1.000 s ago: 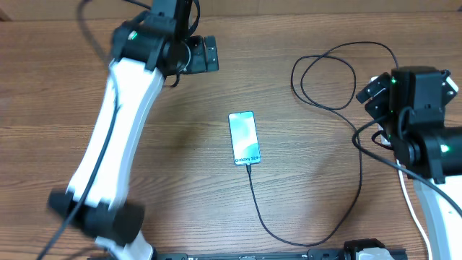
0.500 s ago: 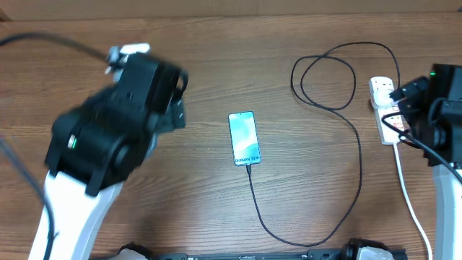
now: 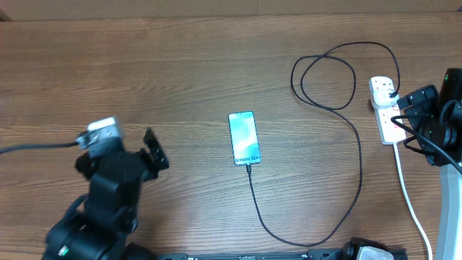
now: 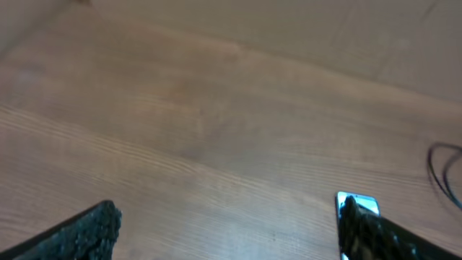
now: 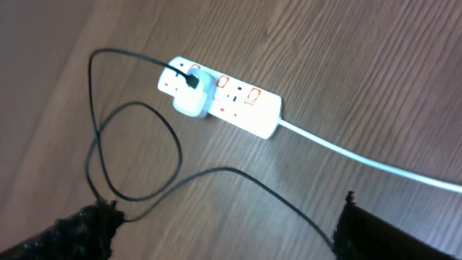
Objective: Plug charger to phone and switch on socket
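Note:
The phone (image 3: 243, 137) lies flat mid-table with its light-blue screen up; a corner of it shows in the left wrist view (image 4: 359, 204). The charger cable (image 3: 359, 173) runs from the phone's near end, curves right, loops at the back and ends at a white adapter (image 5: 193, 101) plugged into the white socket strip (image 3: 386, 110), also in the right wrist view (image 5: 242, 101). My left gripper (image 4: 231, 232) is open and empty over bare wood left of the phone. My right gripper (image 5: 227, 231) is open and empty, raised, just right of the strip.
The strip's white cord (image 3: 411, 202) runs toward the table's front right. The black cable loop (image 3: 325, 72) lies behind the phone on the right. My left arm (image 3: 108, 195) fills the front left corner.
My left arm has swung from the back of the table to the front left. My right arm has drawn back to the right, uncovering the socket strip.

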`<action>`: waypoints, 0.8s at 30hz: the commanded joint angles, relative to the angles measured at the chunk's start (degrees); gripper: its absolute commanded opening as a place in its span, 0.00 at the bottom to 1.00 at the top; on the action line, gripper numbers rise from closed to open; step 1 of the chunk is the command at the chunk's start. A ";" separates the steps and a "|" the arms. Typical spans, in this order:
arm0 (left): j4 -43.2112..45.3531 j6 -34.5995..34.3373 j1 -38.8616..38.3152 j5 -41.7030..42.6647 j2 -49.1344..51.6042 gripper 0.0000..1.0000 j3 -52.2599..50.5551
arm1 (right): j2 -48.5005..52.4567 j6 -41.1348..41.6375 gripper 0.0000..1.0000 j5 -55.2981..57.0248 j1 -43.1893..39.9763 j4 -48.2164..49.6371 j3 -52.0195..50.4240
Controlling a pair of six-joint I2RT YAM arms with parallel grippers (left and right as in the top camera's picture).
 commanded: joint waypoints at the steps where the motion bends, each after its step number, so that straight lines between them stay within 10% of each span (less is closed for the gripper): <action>1: 9.77 11.02 4.07 -1.38 3.37 0.99 -4.42 | -0.26 -2.23 0.81 -0.28 -1.18 -0.59 0.50; 10: 30.95 14.34 14.93 -2.19 16.61 1.00 -4.92 | 6.97 -8.04 0.04 -5.44 -11.19 0.13 1.42; 16: 30.18 28.04 15.30 -17.88 19.74 1.00 -4.92 | 23.69 -9.99 0.04 -10.69 -18.67 0.76 8.74; 24: 30.56 29.09 16.35 -24.50 12.79 1.00 -4.87 | 45.33 -14.49 0.04 -20.94 -18.84 -2.54 23.15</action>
